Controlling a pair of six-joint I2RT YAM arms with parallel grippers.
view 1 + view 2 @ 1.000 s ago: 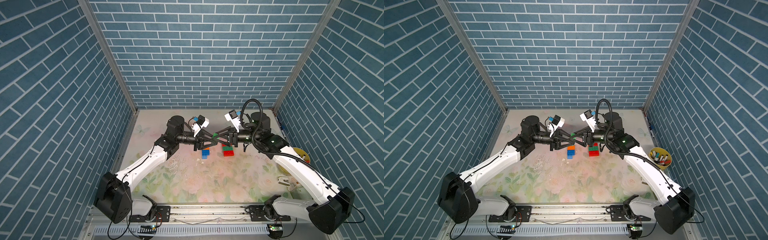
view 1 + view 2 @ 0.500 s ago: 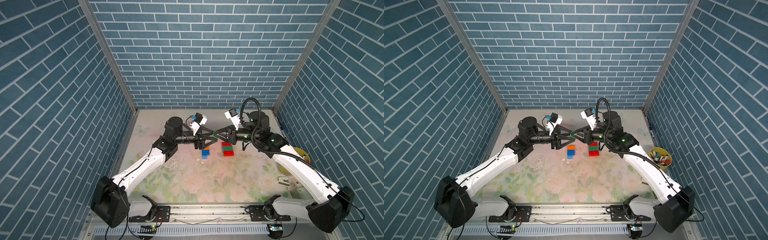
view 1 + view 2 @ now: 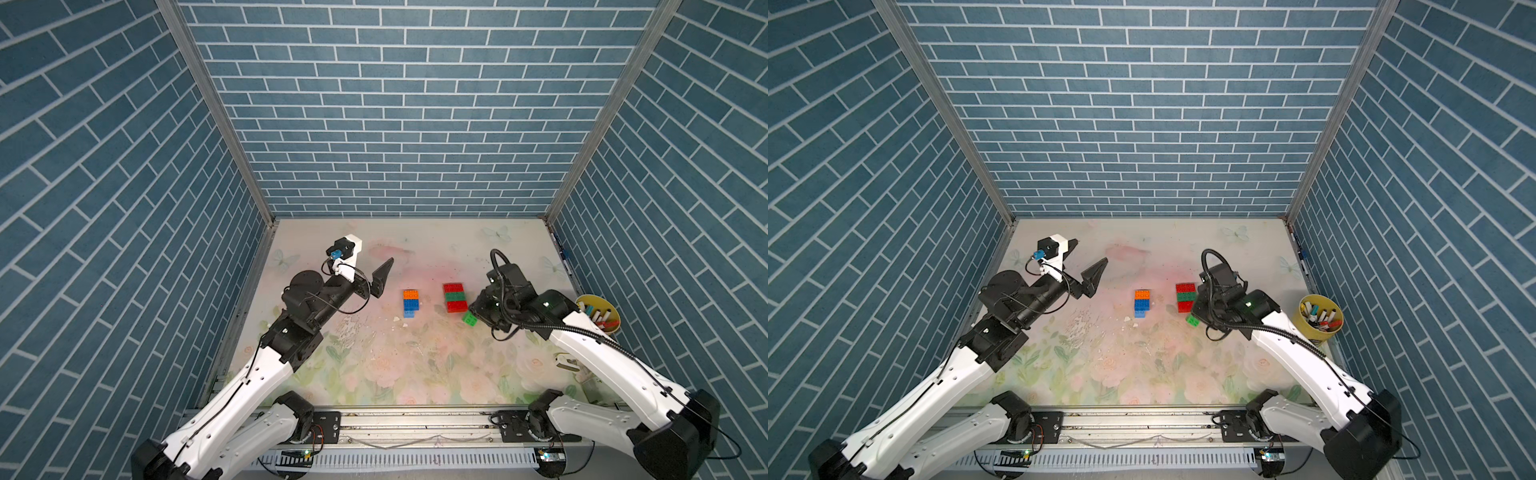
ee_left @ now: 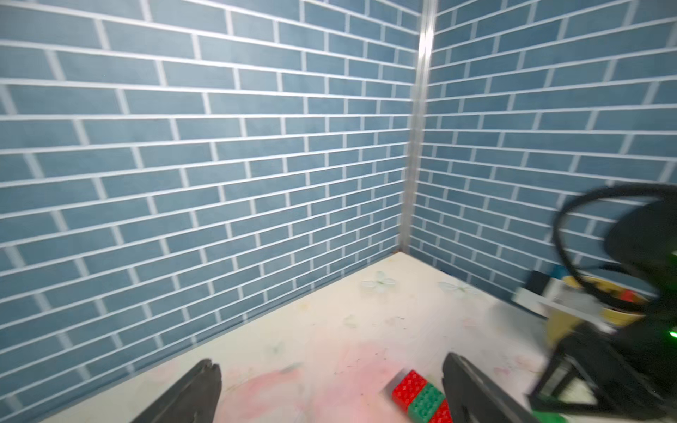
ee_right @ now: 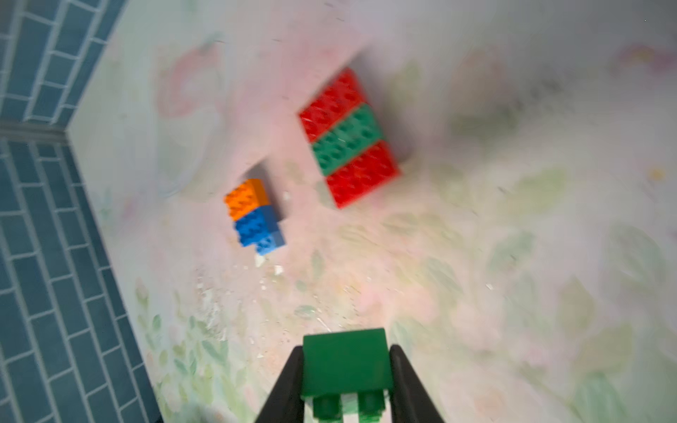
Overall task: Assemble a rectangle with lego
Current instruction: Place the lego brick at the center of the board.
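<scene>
Pulled apart: left hand (image 4: 329, 363) gaping, empty; right hand (image 5: 347, 352) pinching green brick (image 5: 346, 366).

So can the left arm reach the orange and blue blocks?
Probably yes. The left gripper is open and empty, with only table between it and the orange and blue blocks. The right gripper, holding a green block, is by the red and green pile.
</scene>
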